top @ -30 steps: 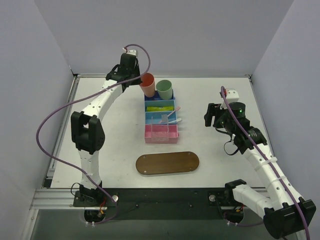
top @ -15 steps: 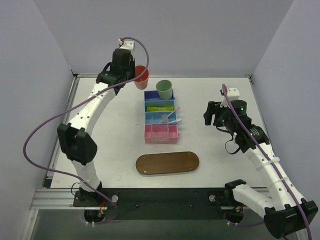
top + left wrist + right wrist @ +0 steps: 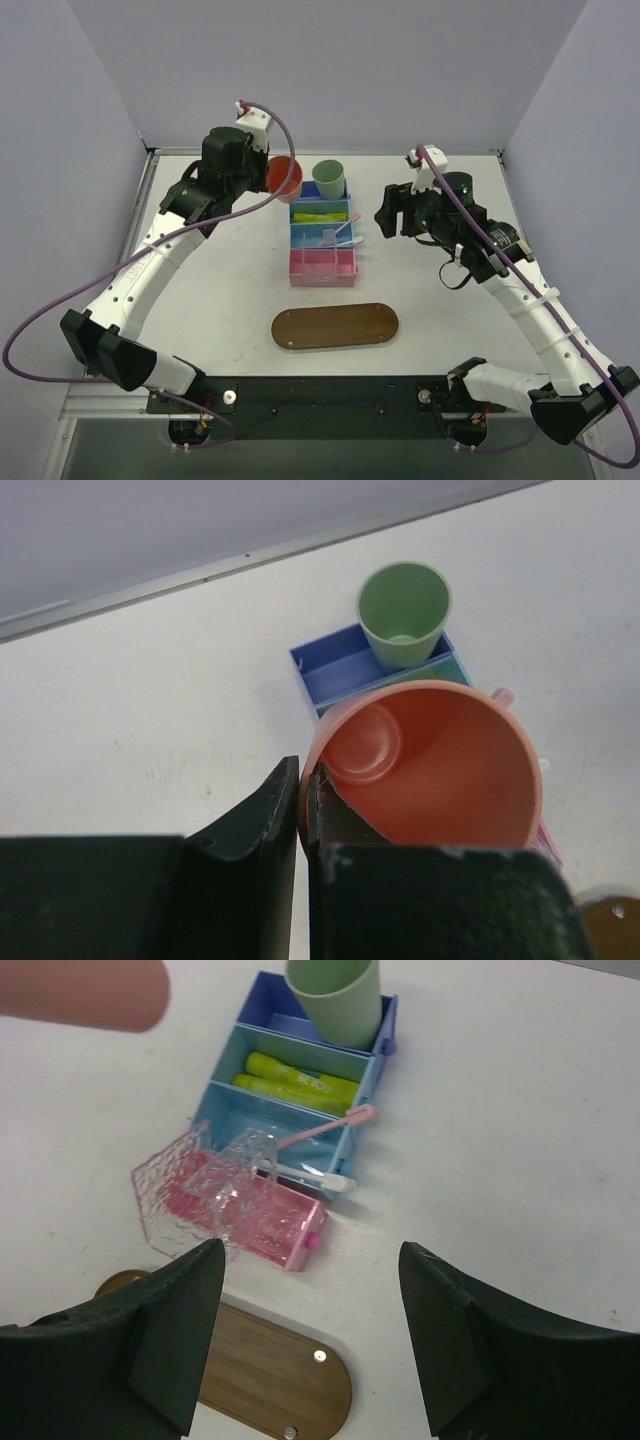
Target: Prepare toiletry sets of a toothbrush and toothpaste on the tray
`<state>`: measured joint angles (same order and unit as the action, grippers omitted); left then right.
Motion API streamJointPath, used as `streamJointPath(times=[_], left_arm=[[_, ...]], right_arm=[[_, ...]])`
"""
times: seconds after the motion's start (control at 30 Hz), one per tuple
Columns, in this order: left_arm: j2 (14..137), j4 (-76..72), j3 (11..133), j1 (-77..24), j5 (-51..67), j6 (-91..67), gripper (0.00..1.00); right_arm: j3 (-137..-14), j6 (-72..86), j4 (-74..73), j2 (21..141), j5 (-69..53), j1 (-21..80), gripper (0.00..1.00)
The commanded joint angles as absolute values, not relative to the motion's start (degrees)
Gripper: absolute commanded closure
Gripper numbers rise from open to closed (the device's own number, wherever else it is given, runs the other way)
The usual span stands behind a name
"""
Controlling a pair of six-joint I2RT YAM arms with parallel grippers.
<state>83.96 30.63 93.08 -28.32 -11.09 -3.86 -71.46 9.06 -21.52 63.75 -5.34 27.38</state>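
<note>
My left gripper (image 3: 303, 790) is shut on the rim of a salmon cup (image 3: 430, 770), which hangs tilted above the table just left of the bins (image 3: 284, 176). Two yellow-green toothpaste tubes (image 3: 300, 1078) lie in the teal bin. A pale pink toothbrush (image 3: 320, 1128) and a white toothbrush (image 3: 305, 1173) rest across the bins' right side, beside clear plastic holders (image 3: 215, 1195). The dark wooden tray (image 3: 335, 326) lies bare nearer the front. My right gripper (image 3: 312, 1250) hovers open, right of the bins.
A mint-green cup (image 3: 403, 610) stands in the blue bin (image 3: 320, 195) at the back of the row. The pink bin (image 3: 322, 266) sits at the front with the clear holders over it. Grey walls close in the table on three sides.
My left arm lifted the salmon cup away from beside the green cup and tilted it, its elbow swinging out to the left. My right arm moved left toward the bins, still open.
</note>
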Motion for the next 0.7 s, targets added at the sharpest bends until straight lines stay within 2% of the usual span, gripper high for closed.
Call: streamJointPath(times=[0.0,0.23,0.4,0.67], left_arm=[[78.2,27.8,88.3,-31.6,-5.5,-5.7,1.00],[77.6,26.8,82.9,-34.8,-3.7,-8.1,1.00],[77.8,25.9,82.2,-36.5,-3.3,-8.2,1.00],[78.5,25.4,81.3,-38.1,-5.1,-7.6,1.00]], right_arm=[[-78.0,10.6,-23.4,66.7,-7.4,30.3,0.36],[-84.4,13.6,-23.7,75.1,-6.2,37.2,0.39],[-88.3,13.7,-24.4,80.1,2.3,43.2,0.41],[-89.8,14.5,-23.5,82.1,6.3,45.8,0.43]])
